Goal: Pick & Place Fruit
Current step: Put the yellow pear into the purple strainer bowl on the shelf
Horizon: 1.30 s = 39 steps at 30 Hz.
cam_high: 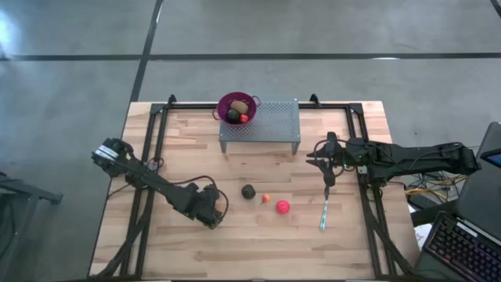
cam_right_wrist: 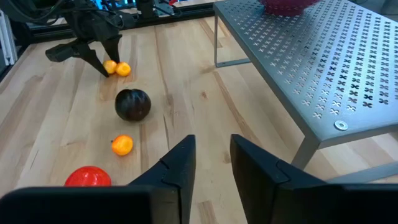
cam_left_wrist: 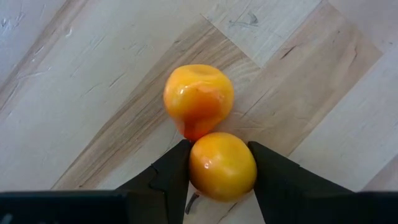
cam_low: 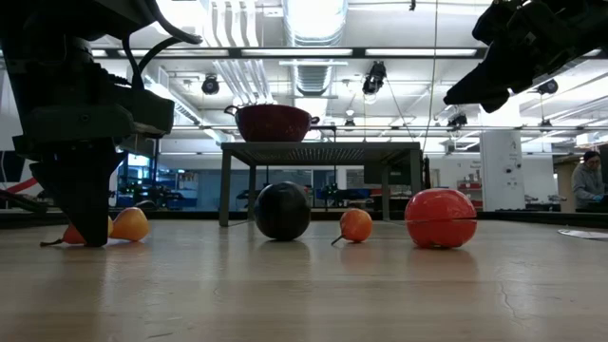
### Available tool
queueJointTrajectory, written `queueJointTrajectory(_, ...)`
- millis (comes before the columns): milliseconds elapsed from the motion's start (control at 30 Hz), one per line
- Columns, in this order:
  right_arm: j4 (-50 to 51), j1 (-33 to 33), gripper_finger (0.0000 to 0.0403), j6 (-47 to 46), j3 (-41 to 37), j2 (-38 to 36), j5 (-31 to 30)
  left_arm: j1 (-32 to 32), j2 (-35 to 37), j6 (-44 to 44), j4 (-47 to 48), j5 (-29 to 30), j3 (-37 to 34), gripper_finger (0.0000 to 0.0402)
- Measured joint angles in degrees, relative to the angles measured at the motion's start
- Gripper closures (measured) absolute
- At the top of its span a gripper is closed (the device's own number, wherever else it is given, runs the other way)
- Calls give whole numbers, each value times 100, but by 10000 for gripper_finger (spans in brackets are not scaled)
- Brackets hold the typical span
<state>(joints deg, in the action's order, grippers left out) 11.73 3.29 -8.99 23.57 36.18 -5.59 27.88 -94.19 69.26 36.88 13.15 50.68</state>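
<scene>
My left gripper (cam_left_wrist: 222,186) is down at the table's near left (cam_high: 210,208), shut on one of two small orange fruits (cam_left_wrist: 222,165). The other orange fruit (cam_left_wrist: 198,99) lies touching it. A dark ball (cam_high: 248,191), a small orange fruit (cam_high: 265,198) and a red ball (cam_high: 282,207) rest on the wood to the right. My right gripper (cam_right_wrist: 212,168) hovers open above the table (cam_high: 329,168), right of the metal stand, holding nothing. The purple bowl (cam_high: 237,106) sits on the stand and holds a dark ball, an olive-green piece and a red piece. My left gripper pinches the small orange fruit at its two sides (cam_left_wrist: 194,168) between its two fingers (cam_left_wrist: 171,177). The fingers come from above, pointing down. The fruit sits on the table (cam_low: 71,233), its far side against the second orange fruit (cam_low: 130,224).
A perforated grey metal stand (cam_high: 270,121) occupies the far middle of the table. A slim teal stick (cam_high: 323,213) lies near my right gripper. A black frame (cam_high: 149,157) runs along the table's sides. Bare wood lies along the near edge.
</scene>
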Motion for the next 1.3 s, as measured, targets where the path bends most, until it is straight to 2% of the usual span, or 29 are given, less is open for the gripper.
queueJointTrajectory(1000,1,-1,239,0,0,0,-2,4,237,-7,220,-118,-17,247)
queueJointTrajectory(1300,0,-2,220,0,0,0,0,0,243,-116,271,-323,-13,248)
